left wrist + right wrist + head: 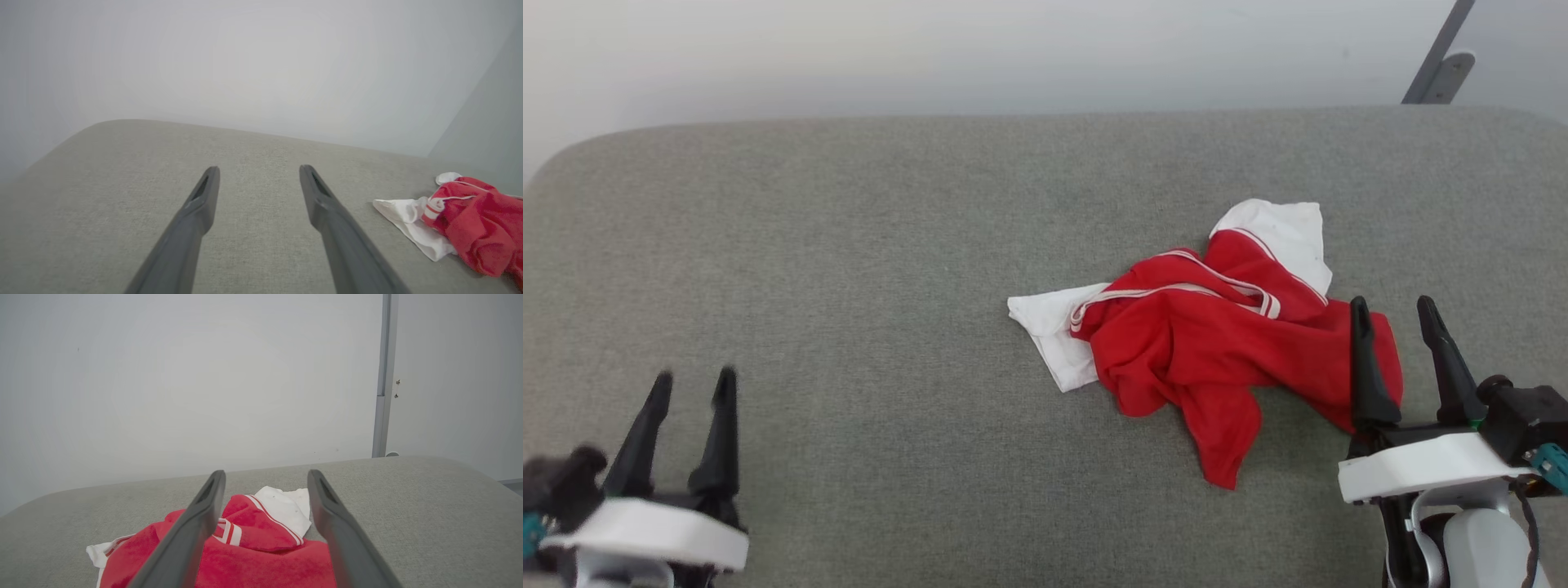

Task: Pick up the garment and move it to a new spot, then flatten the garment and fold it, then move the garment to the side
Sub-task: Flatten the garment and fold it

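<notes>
**Crumpled garment on the surface, both grippers spread and empty**

Head view: The garment (1209,335) is seen lying in a crumpled heap on the grey fabric-covered surface (849,269), right of the middle. It is red. A white sleeve end (1054,335) is spread out at its left edge and a second white patch is raised at its far right. A line of striped trim (1176,290) is seen running across the top of the heap. The left gripper (695,376) is found at the lower left, well apart from the garment, with its fingers spread and nothing between them. The right gripper (1392,304) is found at the lower right, fingers likewise spread and empty. Its inner finger is seen in front of the garment's right edge, and no cloth is touched. A pale wall (1013,49) and a slanted grey post (1437,57) are seen behind the surface.

Left wrist view: The left gripper (258,168) is shown spread wide over bare surface (122,183). The garment (478,220) is seen off to the right edge, white sleeve end nearest.

Right wrist view: The right gripper (266,472) is shown spread apart with nothing pinched. The garment (261,539) is seen lying beneath and between the two fingers, with the post (384,375) upright against the wall beyond.
</notes>
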Controlling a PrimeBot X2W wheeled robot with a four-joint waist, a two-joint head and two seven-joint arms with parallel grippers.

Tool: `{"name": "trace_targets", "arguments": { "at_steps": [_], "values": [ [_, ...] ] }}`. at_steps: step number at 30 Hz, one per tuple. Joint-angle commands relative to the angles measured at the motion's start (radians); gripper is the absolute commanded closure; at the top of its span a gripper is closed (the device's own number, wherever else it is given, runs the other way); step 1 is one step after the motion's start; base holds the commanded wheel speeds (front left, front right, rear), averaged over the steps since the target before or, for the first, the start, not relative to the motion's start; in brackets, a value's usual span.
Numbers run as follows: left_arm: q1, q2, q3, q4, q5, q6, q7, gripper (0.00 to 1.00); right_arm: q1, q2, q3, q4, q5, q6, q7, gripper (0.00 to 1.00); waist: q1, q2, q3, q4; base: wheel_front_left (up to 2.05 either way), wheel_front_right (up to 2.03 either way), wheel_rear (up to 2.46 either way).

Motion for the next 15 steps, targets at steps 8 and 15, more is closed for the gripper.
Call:
{"name": "trace_targets", "arguments": {
  "at_steps": [8,15],
  "values": [
    [-0.220,0.268,-0.265,-0.032,-0.128,0.002,0.010,0.00,-0.038,-0.002,0.028,-0.020,0.038,0.000,-0.002,0.00,0.0000,-0.0001,0.066,-0.046,0.00,0.00,0.00],
    [-0.518,0.445,-0.628,-0.064,-0.405,0.002,0.250,0.00,-0.061,-0.001,0.062,-0.022,0.093,0.000,-0.002,0.00,0.0000,-0.0001,0.137,-0.121,0.00,0.00,0.00]
  ]
}}
